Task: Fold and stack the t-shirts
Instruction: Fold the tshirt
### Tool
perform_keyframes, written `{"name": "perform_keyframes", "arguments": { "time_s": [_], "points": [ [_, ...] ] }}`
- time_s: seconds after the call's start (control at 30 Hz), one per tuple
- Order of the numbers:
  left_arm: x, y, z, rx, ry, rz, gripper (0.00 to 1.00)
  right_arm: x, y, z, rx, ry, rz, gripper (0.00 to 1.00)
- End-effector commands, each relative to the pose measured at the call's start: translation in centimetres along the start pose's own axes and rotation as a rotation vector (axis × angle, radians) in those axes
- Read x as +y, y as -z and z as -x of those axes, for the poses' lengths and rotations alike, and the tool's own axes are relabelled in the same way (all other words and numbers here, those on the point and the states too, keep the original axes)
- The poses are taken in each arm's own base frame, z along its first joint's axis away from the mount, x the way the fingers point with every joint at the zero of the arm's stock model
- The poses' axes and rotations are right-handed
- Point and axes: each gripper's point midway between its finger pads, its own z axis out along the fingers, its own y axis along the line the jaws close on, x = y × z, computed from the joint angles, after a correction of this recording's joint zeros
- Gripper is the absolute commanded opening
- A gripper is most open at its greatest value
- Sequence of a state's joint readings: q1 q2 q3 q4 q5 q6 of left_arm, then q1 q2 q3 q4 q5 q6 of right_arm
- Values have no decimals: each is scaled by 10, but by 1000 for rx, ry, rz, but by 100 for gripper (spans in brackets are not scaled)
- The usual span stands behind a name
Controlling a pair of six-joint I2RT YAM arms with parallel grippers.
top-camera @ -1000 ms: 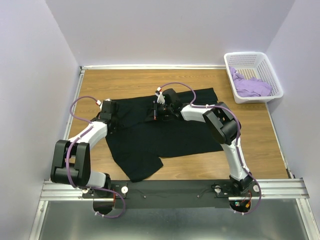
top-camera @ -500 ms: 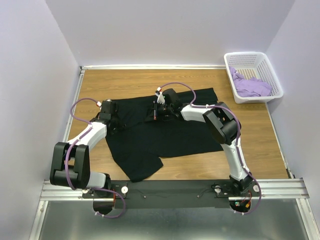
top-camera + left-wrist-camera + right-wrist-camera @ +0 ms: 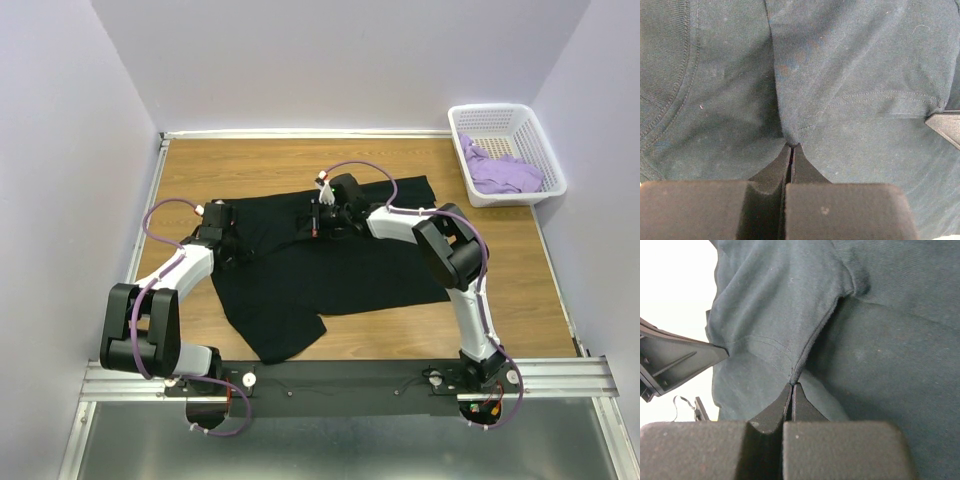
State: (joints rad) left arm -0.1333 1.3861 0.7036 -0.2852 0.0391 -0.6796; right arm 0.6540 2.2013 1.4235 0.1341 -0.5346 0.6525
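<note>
Wooden table (image 3: 250,165) | basket (image 3: 490,107) far right, lavender t-shirt (image 3: 503,172) inside | black t-shirt (image 3: 340,275) centre

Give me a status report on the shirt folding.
Left gripper shut on black t-shirt. Right gripper shut on it too. Lavender t-shirt in basket. Nothing blocking.

black t-shirt (image 3: 330,270): spread rumpled on table (image 3: 250,160) | lavender t-shirt (image 3: 505,172): crumpled in white basket (image 3: 490,108)

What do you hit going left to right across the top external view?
left gripper → right gripper → white basket with the lavender t-shirt in it. The black t-shirt is left out: it spreads under both grippers, so it has no single place in the order.
</note>
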Motion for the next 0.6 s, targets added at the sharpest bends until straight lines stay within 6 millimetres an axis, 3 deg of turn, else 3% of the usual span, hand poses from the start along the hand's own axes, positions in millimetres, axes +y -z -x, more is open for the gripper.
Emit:
{"name": "perform_keyframes", "arguments": {
  "time_s": [0.0,0.47,0.57],
  "points": [
    [1,-2,-10,28,0,-4,0,2,11,8,-15,20,-21,1],
    [4,-4,-22,52,20,-14,1,-8,7,0,34,10,-33,1],
    [5,-3,-23,50,35,-14,11,-10,6,-4,47,11,-35,11]
  ]
}}
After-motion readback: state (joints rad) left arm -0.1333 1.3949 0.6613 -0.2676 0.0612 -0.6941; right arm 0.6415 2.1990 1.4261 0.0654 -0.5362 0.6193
